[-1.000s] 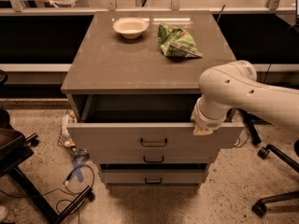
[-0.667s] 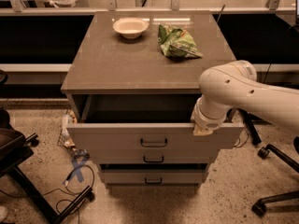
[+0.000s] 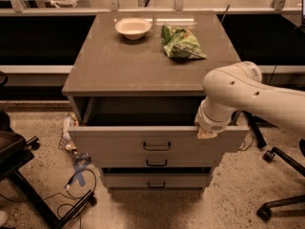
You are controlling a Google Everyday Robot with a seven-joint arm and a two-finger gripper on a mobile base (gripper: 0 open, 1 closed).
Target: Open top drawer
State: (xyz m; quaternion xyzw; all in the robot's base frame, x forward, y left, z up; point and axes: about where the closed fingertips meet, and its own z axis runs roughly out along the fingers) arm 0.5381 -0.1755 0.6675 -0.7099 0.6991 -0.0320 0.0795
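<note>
Top drawer (image 3: 114, 142) juts well out toward the camera, its long front panel running left to right. The gripper (image 3: 208, 130) sits on the panel's upper edge, right of the handle (image 3: 157, 146) — whether it grips cannot be told. Beyond, a bowl (image 3: 133, 27) tops the cabinet (image 3: 133, 66).

My end effector (image 3: 208, 131) sits at the right end of the top drawer (image 3: 119, 144), on the upper edge of its front panel, and my arm (image 3: 257, 92) reaches in from the right. The top drawer stands pulled out beneath the table (image 3: 128, 66), ahead of the two lower drawers (image 3: 157, 162) under it. Toward the back of the table, a bowl (image 3: 133, 27) lies left of a bag (image 3: 180, 43).
</note>
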